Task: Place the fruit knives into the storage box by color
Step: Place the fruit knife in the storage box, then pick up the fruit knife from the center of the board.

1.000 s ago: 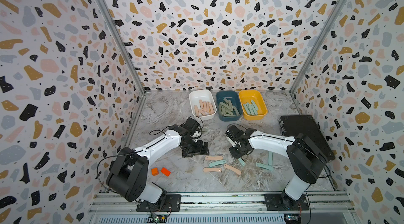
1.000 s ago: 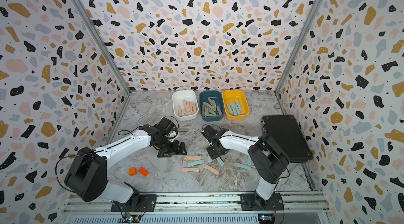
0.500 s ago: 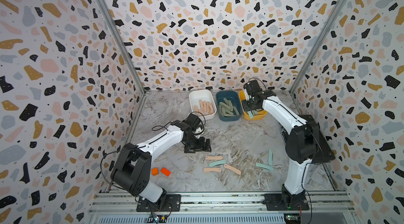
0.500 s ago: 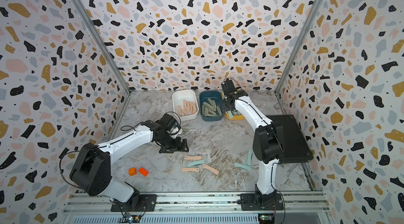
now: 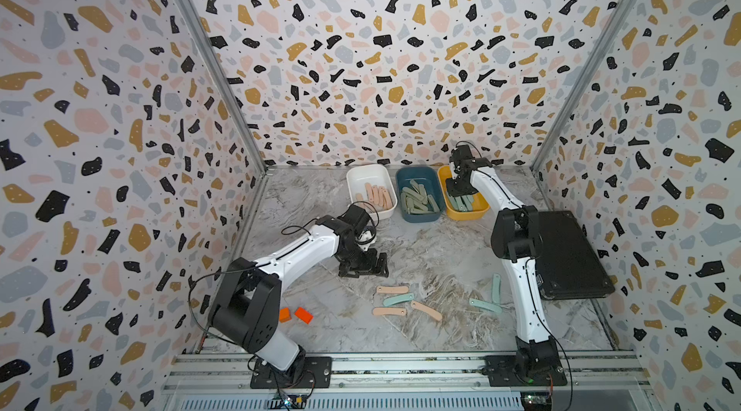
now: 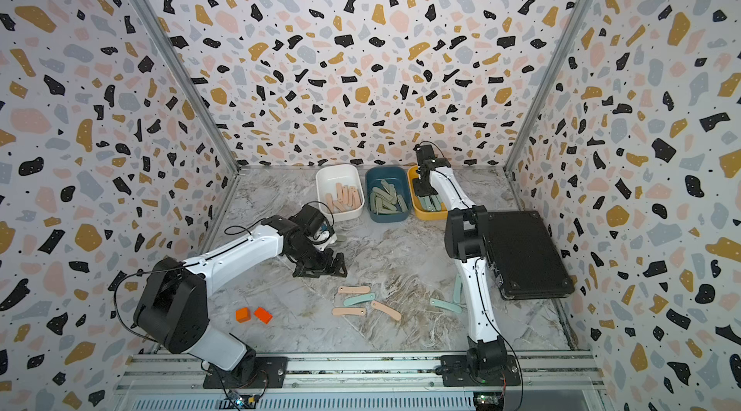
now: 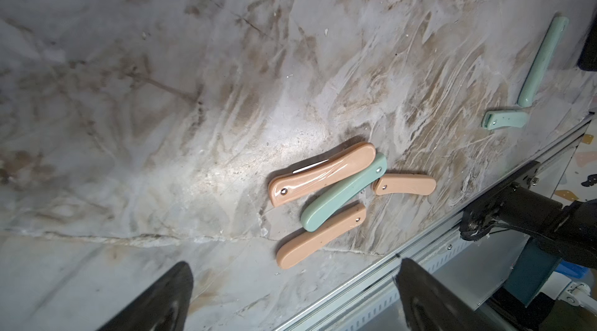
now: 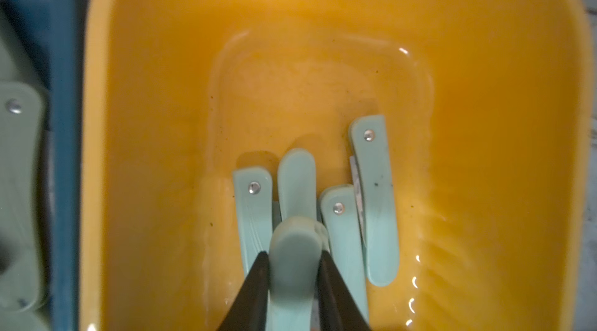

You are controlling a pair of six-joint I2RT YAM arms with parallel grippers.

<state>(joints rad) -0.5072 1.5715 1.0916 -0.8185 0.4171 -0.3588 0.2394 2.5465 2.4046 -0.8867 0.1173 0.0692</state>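
Holding teal knife [image 8: 292, 281] between right hand [image 8: 293, 252] fingers | over yellow box [image 8: 155, 87] | left hand [image 7: 294, 264] spread

Glossy, smooth yellow plastic for the bin [image 8: 161, 119] under the right end effector [image 8: 293, 253]. Matt mint plastic on the mint knife [image 8: 292, 235] between its smooth black fingers [image 8: 252, 287]; shiny metal rivets [image 8: 254, 187] just beyond. Ahead of the left end effector [image 7: 294, 263], marble-look counter [image 7: 161, 87], scuffed and dull; glossy peach knife [image 7: 323, 172].
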